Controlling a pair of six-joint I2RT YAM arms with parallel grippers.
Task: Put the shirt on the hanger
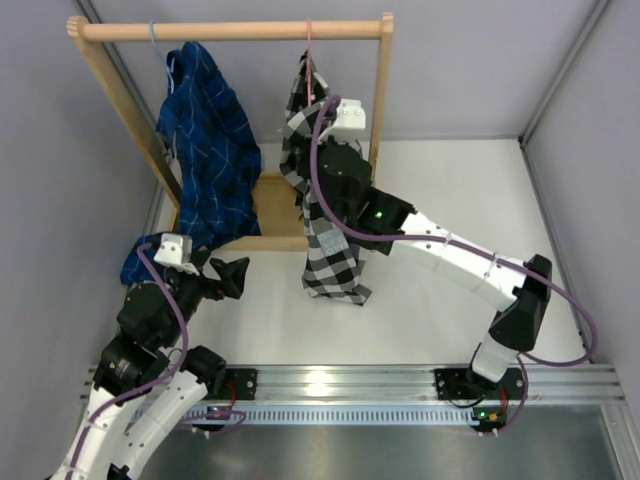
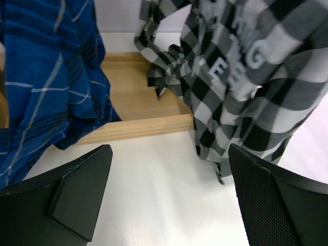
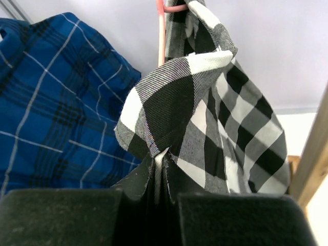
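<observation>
1. Shirt [image 1: 335,262] hangs bunched on hanger [image 1: 309,62], hooked over wooden rail [image 1: 230,31]; mostly done.
2. Right gripper [image 3: 159,171] clamped on shirt fabric.
3. Left gripper [image 2: 169,154] spread wide, empty.
4. Remaining, likely: straighten, release.

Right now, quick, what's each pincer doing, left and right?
Left pincer: open, holding nothing.
Right pincer: closed on the shirt.

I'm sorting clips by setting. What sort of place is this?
Probably a robotics test cell: plain grey walls around a white table, the right arm bolted to a metal rail, and a wooden rack holding a checked shirt and a blue shirt.
</observation>
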